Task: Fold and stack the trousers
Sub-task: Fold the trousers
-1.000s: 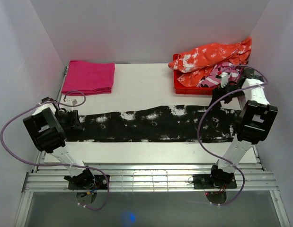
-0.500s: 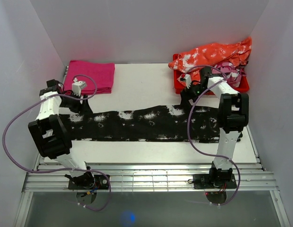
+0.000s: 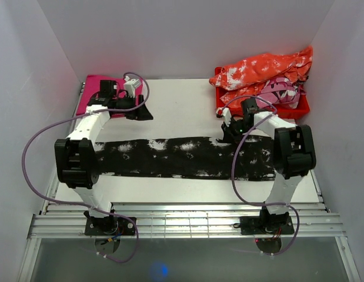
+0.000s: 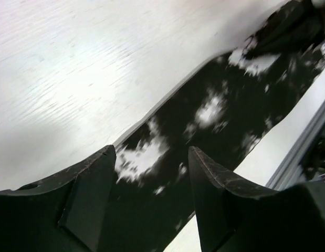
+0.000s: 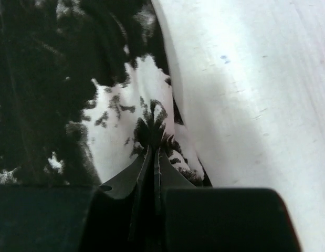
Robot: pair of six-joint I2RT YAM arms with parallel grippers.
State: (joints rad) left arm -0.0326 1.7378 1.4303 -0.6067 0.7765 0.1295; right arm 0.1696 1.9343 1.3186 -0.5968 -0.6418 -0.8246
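Lying flat across table (image 3: 182, 103), trousers (image 3: 182, 157): long axis left-to-right, 1 narrow strip spanning most of table width. Right gripper (image 3: 230, 134) nearer, set on far edge toward right end; jaws pressed together, pinching white-splotched edge fabric, which puckers at tips in wrist view. Left gripper (image 3: 140, 113) hangs over bare table beyond far edge, trousers lying nearward of it; jaws moderately spread, nothing between. Judgement: left needs matching far-edge pinch before any fold.
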